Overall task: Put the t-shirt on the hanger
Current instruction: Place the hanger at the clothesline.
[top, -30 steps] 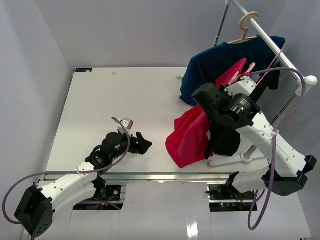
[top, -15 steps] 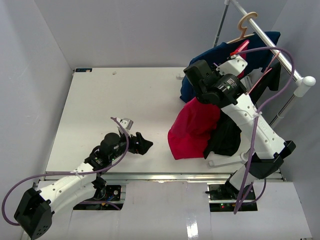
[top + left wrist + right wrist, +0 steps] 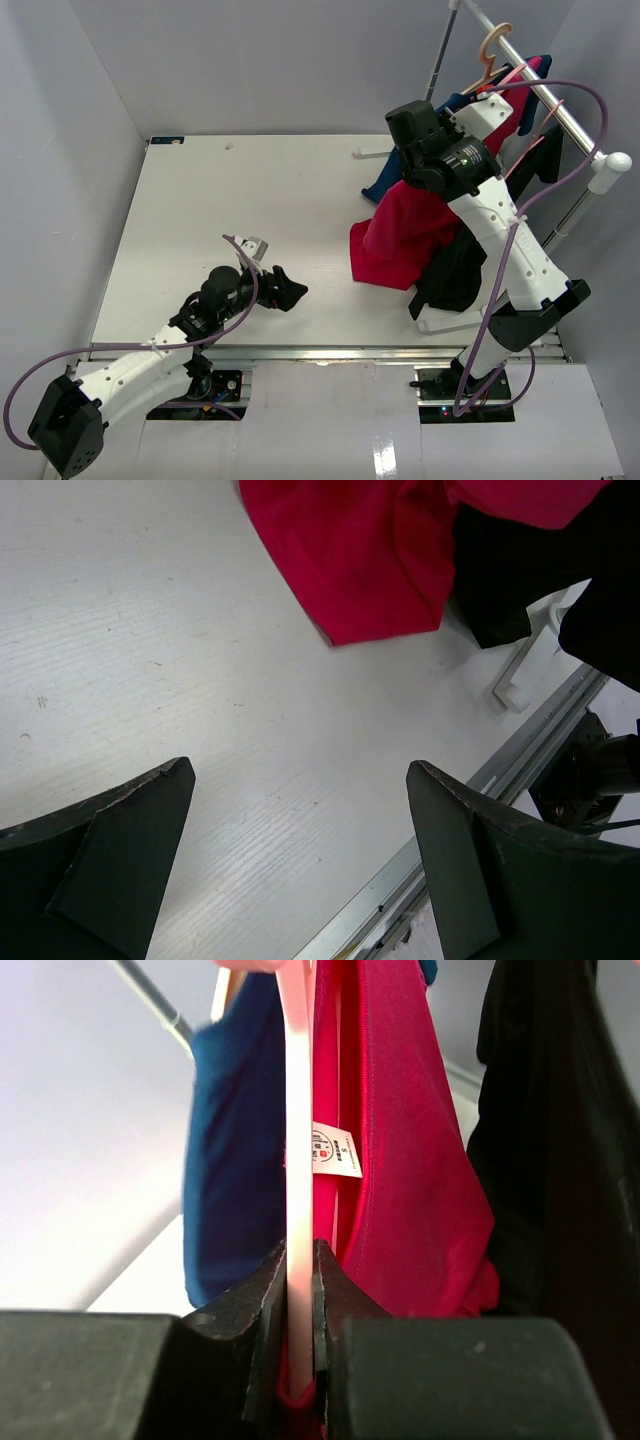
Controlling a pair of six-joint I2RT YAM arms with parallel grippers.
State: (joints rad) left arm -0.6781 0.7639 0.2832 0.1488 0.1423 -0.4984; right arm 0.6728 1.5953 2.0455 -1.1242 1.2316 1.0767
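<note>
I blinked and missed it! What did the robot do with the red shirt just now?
The right gripper, shut on the hanger throughout, swung up and back toward the rail. It carried the t-shirt along, and the shirt's lower edge drew away from the near edge of the table. The left gripper stayed open and low. The black garment and beige hanger kept their places.

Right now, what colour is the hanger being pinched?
Pale pink; the hanger shows best in the right wrist view.
</note>
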